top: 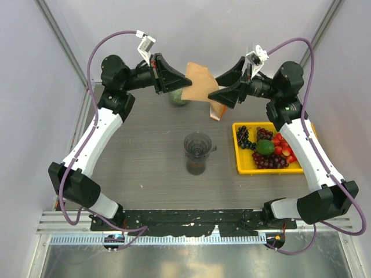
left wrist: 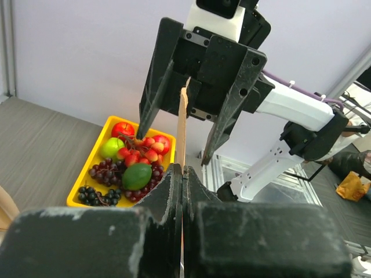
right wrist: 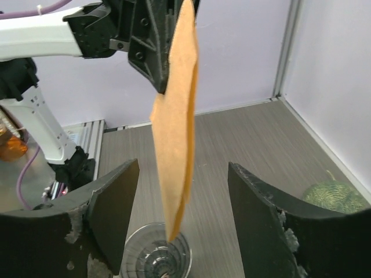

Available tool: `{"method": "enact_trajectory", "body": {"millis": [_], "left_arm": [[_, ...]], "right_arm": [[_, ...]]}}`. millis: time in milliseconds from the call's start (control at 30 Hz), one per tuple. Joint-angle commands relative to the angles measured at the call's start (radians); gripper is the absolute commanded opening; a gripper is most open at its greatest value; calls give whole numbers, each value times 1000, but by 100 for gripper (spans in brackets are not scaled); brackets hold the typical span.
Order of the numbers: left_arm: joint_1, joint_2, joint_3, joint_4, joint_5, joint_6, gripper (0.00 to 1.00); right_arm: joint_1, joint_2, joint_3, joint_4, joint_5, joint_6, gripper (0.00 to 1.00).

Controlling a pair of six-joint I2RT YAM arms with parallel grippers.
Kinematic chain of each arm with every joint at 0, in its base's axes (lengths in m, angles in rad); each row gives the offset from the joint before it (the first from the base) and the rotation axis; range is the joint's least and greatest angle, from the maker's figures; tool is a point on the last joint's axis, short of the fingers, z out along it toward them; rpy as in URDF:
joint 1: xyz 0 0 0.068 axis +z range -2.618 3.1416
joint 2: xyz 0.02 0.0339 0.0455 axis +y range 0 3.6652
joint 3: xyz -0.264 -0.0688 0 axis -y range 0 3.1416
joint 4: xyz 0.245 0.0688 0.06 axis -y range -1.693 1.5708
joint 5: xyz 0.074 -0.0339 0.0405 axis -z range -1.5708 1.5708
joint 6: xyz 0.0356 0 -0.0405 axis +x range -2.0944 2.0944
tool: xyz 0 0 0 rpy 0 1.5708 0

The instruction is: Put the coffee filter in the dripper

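The coffee filter [top: 200, 83] is a flat light-brown paper cone held in the air at the back of the table. My left gripper [top: 186, 82] is shut on its left edge; the left wrist view shows the filter [left wrist: 182, 127] edge-on, pinched between the closed jaws. My right gripper [top: 215, 91] is open, its fingers either side of the filter's right edge without touching; the filter [right wrist: 177, 116] hangs between them in the right wrist view. The dripper [top: 198, 144], clear and see-through, sits on a glass jug at the table's middle, also in the right wrist view [right wrist: 157, 255] below the filter.
A yellow tray [top: 239, 159] of grapes, round red fruits and a green fruit lies at the right, also in the left wrist view [left wrist: 87, 179]. A green netted melon [top: 178, 98] sits at the back, under the left gripper. A white-orange filter pack [top: 217, 110] stands below the right gripper.
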Motion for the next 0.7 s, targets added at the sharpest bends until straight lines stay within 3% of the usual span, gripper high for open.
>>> {"method": "enact_trajectory", "body": {"millis": [0,100,133,167,200,233,300,333,367,400,433,567,633,667], "left_arm": [[-8,-2,17,84,31,-56,0],[-11,-6,21,82,37,-61,0],[-11,-6,19,79,35,-64,0],[-11,-9,19,66,34,-61,0],[-11,-9,24,21,29,-44,0],[-9,-9,36,-63,9,4,12],[2,-15,112,-343,-97,141,39],[14,-21,132,-412,-168,186,57],[26,-35,151,-463,-248,207,81],[43,-51,163,-499,-297,226,94],[60,-65,171,-525,-329,238,99],[115,-111,168,-554,-296,252,99],[118,-111,189,-618,-310,237,100],[121,-108,201,-644,-314,215,100]], "right_arm": [[39,-54,-17,51,-11,-4,63],[53,-51,-14,56,-1,17,51],[55,-49,-10,70,5,25,39],[58,-53,-6,82,9,39,19],[61,-56,1,81,34,36,10],[62,-60,6,43,57,14,5],[75,-85,24,-87,190,-108,5],[84,-108,24,-125,347,-145,5],[88,-118,17,-155,530,-212,5],[99,-143,-3,-160,595,-292,5],[105,-155,-11,-156,735,-337,5],[211,-232,-133,-76,1080,-599,5],[332,-273,-236,48,1255,-751,5],[367,-283,-275,199,1308,-856,5]]}}
